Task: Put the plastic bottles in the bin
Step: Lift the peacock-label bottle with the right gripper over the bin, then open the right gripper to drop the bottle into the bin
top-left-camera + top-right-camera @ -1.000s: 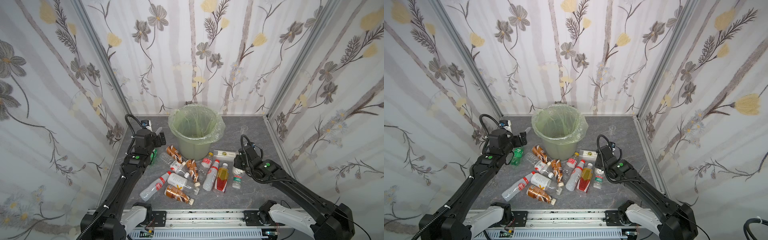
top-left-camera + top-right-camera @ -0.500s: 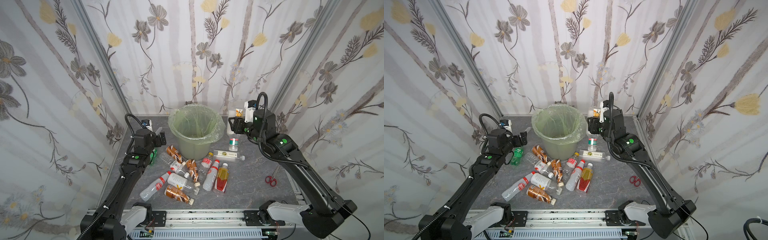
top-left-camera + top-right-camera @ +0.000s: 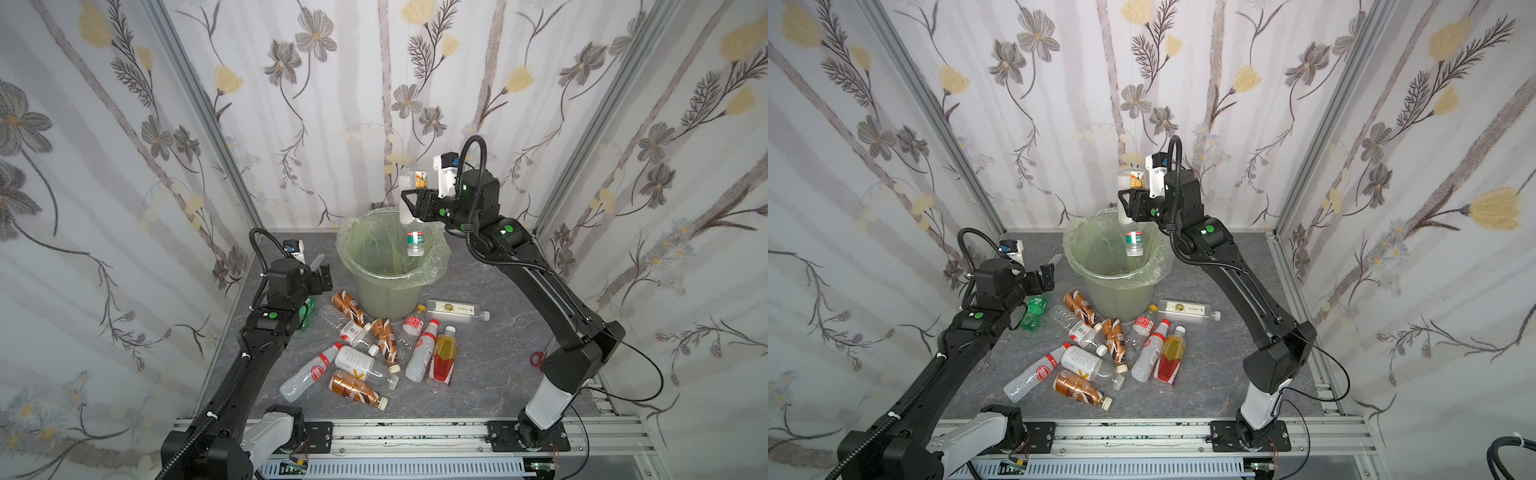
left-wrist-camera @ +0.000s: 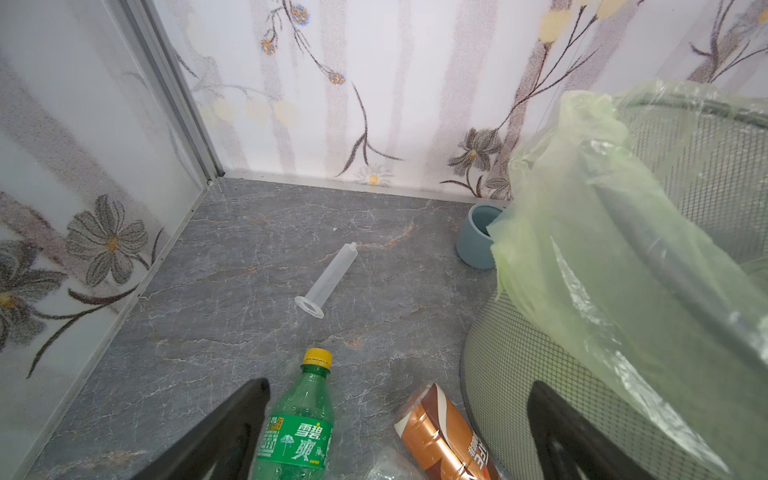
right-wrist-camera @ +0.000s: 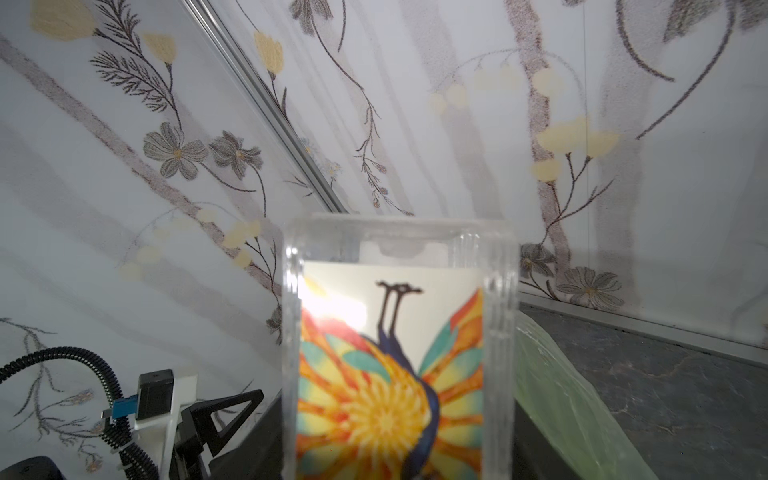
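My left pincer [image 3: 321, 276] gapes wide, low over the grey stone-patterned table [image 3: 478, 374]. Between its fingers lie a green plastic bottle with a yellow cap [image 4: 297, 432] and a copper-brown coffee bottle [image 4: 440, 436]. The round mesh-walled bin lined with a pale green bag [image 3: 386, 295] crowds one finger. Beyond lie a clear syringe [image 4: 328, 278] and a blue-grey cup [image 4: 473, 241]. The other bottles [image 3: 374, 353] lie heaped before the bin. My right pincer [image 3: 409, 205] clamps a clear butterfly-labelled bottle [image 3: 416, 245] above the bin's mouth. Red-handled scissors [image 3: 538, 358] lie beside that arm. Half a second ago this bottle hung lower, right of the rim; my left pincer has not moved.
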Tool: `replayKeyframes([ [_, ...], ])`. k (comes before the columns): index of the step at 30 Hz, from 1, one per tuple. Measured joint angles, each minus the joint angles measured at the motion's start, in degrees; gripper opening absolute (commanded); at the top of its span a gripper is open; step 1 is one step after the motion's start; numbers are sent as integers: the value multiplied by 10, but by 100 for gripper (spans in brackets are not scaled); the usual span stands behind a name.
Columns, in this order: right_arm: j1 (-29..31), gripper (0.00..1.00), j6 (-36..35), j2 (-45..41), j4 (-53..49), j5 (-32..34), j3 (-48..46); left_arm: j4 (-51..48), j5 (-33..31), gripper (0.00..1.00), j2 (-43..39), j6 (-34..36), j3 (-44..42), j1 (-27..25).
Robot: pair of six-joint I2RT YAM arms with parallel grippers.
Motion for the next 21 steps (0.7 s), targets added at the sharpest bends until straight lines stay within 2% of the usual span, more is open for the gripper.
replayKeyframes([
  [4,2,59,3,67,-10,-11,62,2,0,100,-1,1,-2,2],
  [9,4,59,1,113,-43,-13,77,2,2,100,-2,1,-4,4],
  [17,19,62,-17,125,-85,-8,79,2,4,100,-4,3,-5,6],
  [21,27,64,-35,125,-123,20,79,3,4,100,-6,3,-6,7],
])
